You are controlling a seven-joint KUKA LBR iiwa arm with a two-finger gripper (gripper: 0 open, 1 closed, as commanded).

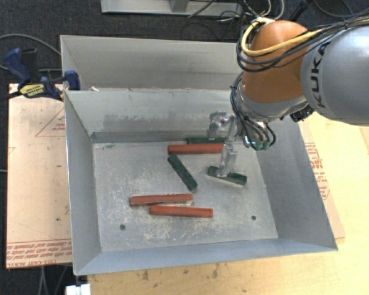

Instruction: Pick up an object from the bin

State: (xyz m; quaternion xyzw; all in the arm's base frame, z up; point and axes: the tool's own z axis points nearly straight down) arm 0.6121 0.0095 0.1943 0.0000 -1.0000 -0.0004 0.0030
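Green block (236, 179), right of the bin's (80, 165) middle, sits right under the gripper (227, 168), tip down on it; spread or clamped, I cannot tell. Grasp stage, I reckon: next needs a firm squeeze, then a straight lift.

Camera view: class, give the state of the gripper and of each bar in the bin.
gripper: low, at the short green bar.
short green bar: flat, under the gripper.
diagonal green bar: flat, untouched.
back green bar: flat, beside upper red bar.
upper red bar: flat, untouched.
left red bar: flat, untouched.
front red bar: flat, untouched.
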